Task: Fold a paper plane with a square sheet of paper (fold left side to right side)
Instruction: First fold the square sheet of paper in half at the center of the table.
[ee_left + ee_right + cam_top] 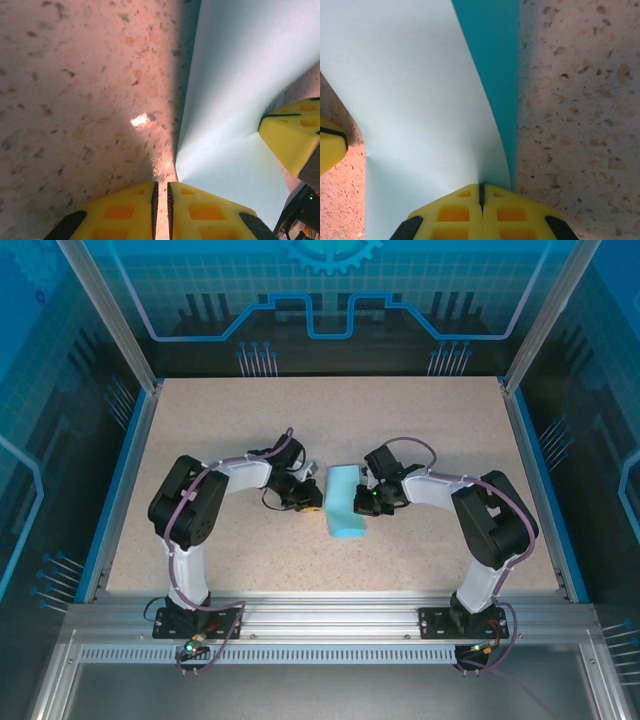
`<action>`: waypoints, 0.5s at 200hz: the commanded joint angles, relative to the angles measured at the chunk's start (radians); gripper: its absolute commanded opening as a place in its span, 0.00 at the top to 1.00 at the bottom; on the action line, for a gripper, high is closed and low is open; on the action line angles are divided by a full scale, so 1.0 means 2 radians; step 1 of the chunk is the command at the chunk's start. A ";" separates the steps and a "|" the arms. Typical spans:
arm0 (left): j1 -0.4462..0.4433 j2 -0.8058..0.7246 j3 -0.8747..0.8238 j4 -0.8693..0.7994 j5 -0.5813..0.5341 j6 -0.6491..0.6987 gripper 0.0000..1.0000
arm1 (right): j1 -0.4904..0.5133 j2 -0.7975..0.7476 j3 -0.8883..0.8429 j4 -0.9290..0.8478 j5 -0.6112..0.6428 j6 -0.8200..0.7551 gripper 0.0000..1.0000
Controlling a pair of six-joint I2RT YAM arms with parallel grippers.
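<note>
Right gripper [481, 187] is clamped on the thin light-blue square sheet of paper [420, 100]. Left gripper [161, 184] is nearly closed at the sheet's left side (grip unclear). The sheet is doubled over mid-way on the speckled table [200, 440] and seemingly uncreased, with the plane folds not yet done.

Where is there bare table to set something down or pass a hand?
Bare table: the wide far strip behind the paper, left of the left arm, right of the right arm, and the near strip before the paper. Crowded: the centre, where left gripper and right gripper pinch the paper.
</note>
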 commanded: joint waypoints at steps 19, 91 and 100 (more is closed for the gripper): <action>-0.004 -0.040 -0.015 0.043 0.021 -0.010 0.84 | 0.001 0.028 -0.016 -0.042 0.019 -0.005 0.95; -0.041 0.029 0.044 0.036 0.036 -0.009 0.84 | 0.005 0.028 -0.015 -0.041 0.018 -0.005 0.95; -0.043 0.033 0.045 0.033 0.035 -0.008 0.84 | 0.005 0.029 -0.015 -0.041 0.017 -0.005 0.95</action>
